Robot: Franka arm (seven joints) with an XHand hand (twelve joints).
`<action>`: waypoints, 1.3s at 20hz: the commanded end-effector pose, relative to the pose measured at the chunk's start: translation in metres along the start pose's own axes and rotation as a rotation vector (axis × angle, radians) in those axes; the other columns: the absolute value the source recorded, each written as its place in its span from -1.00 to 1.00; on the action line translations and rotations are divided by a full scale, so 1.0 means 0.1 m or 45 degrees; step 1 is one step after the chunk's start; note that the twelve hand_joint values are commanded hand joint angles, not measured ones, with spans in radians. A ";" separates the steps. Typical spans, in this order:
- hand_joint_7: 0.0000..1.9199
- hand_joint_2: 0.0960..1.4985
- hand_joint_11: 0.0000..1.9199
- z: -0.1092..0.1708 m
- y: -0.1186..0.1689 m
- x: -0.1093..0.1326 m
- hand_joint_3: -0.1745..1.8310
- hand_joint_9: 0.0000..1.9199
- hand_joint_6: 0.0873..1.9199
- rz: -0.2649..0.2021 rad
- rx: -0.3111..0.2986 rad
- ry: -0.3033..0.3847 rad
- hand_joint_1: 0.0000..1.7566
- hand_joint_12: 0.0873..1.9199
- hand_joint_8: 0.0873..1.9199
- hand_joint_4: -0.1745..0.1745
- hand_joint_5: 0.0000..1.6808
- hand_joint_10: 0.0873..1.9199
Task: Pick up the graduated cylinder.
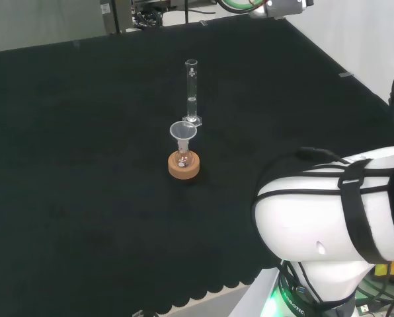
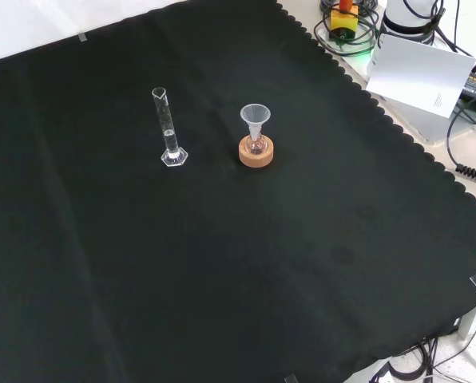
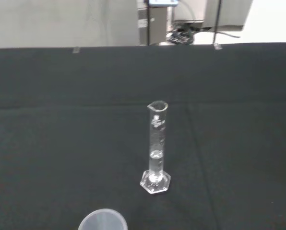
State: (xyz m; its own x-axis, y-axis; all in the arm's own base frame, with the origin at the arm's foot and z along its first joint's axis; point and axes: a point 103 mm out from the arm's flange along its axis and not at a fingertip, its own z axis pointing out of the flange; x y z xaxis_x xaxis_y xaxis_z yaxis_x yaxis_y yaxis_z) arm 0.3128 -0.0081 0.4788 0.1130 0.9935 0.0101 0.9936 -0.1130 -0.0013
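A clear glass graduated cylinder [image 1: 192,92] stands upright on its hexagonal foot on the black cloth, with a little clear liquid in its lower part. The front view has the cylinder [image 2: 169,128] left of a small flask, and the wrist view looks at the cylinder [image 3: 156,148] from some distance, standing alone. In the head view the arm's white link [image 1: 336,205] fills the lower right corner, well away from the glassware.
A small flask with a clear funnel [image 1: 182,134] in its neck sits on a cork ring stand [image 1: 184,166], just nearer than the cylinder in the head view. The funnel's rim [image 3: 103,221] shows in the wrist view. Cables and boxes lie beyond the cloth's scalloped edge [image 2: 398,128].
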 end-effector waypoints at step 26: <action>-0.85 0.59 -0.82 1.77 1.91 -0.85 -0.93 -0.44 -1.00 -0.026 0.106 0.285 -0.36 0.39 -0.51 -0.11 -0.65 -0.94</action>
State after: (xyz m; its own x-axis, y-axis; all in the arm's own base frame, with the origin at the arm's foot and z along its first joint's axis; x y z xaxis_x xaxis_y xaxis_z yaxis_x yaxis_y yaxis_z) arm 0.4534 -0.0944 0.3260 0.1196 0.9762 0.1807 0.9876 -0.0983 -0.1226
